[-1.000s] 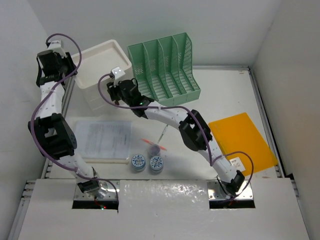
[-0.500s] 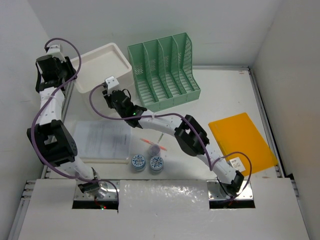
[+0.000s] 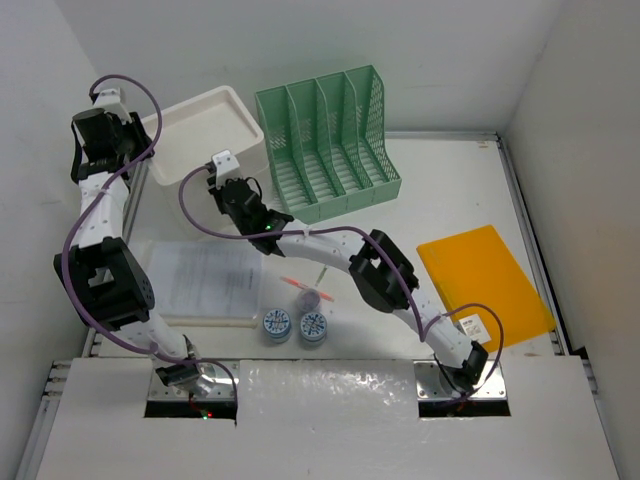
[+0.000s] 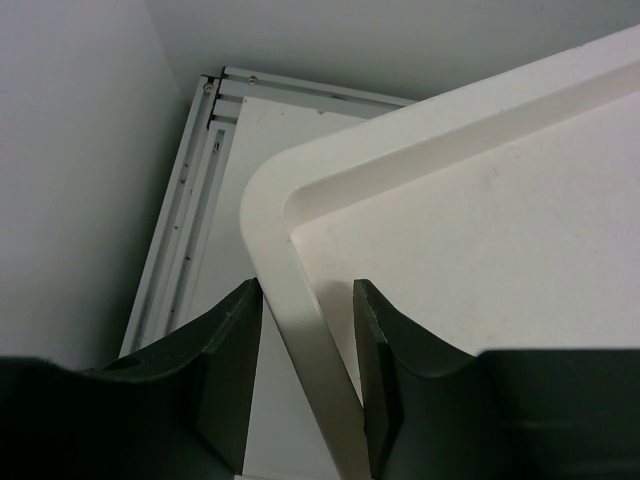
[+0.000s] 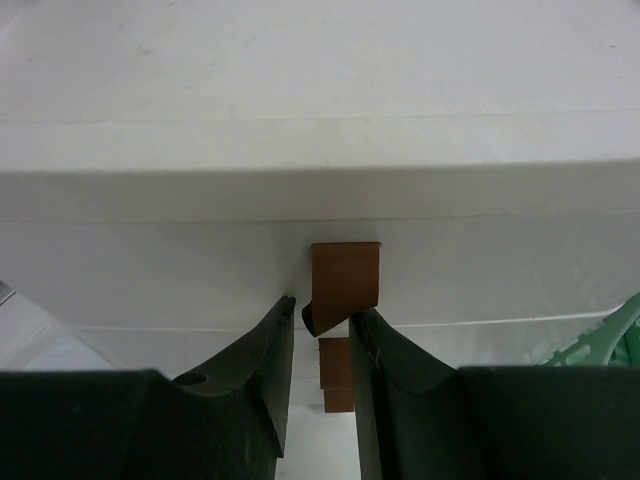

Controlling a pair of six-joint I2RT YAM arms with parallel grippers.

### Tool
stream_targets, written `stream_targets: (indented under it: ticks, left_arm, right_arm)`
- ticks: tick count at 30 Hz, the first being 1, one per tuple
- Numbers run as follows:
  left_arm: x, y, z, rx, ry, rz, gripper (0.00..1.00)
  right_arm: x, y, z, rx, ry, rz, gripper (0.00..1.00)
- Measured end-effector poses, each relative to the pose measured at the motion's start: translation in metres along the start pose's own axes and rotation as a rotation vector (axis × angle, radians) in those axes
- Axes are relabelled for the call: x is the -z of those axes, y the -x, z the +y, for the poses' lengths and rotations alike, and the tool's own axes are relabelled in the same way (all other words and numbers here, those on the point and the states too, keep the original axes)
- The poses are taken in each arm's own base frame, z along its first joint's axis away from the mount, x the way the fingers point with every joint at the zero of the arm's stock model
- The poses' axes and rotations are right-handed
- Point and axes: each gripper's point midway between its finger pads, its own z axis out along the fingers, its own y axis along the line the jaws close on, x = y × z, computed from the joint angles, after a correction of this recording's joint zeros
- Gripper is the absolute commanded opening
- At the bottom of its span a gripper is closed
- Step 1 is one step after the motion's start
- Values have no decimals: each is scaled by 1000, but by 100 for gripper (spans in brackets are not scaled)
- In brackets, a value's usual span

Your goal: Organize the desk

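**Entry:** large flat white rectangular tabletop [image 3: 450,190] with thin metal rails. It fills the floor of the white-walled enclosure, with both arm bases at its near edge.

**Left arm:** rises along the left rail, folds at the elbow, and reaches to the far-left corner. The left tool [image 4: 305,295] sits astride a rounded top corner of the white three-drawer plastic box [image 3: 200,125]. Its jaws are partway apart, one finger outside the rim and one over the recessed top. Whether they clamp the rim cannot be told.

**Right arm:** stretched low and diagonally from the near right to the box front. The right tool [image 5: 322,305] is nearly closed and is closing around a brown tab handle [image 5: 345,270]. A second brown handle [image 5: 338,375] is just below.

**Beside the box, to the right:** green mesh file rack [image 3: 325,140].

**Near left:** printed white paper sheet [image 3: 205,275], text too small to read.

**Just right of the sheet:** round blue-and-white lidded tub [image 3: 277,324] beside a second matching tub [image 3: 313,325], markings illegible.

**Right side:** flat orange folder [image 3: 482,275].
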Motion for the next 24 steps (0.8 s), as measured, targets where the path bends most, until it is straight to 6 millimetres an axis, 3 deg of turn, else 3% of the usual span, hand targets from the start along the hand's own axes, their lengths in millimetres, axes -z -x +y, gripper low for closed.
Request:
stream_targets:
  ticks: [3, 9, 16, 19, 24]
  left_arm:
    - [0, 0, 0, 0, 0, -1, 0]
    - [0, 1, 0, 0, 1, -3, 0]
    - [-1, 1, 2, 10, 11, -5, 0]
    - [-1, 1, 1, 16, 13, -7, 0]
    - [-3, 1, -2, 30, 8, -9, 0]
  right_arm:
    - [0, 1, 0, 5, -2, -1, 24]
    - [0, 8, -1, 16, -12, -14, 0]
    - [2, 4, -1, 7, 0, -23, 0]
    - [16, -4, -8, 0, 31, -14, 0]
    - [58, 10, -20, -34, 103, -23, 0]
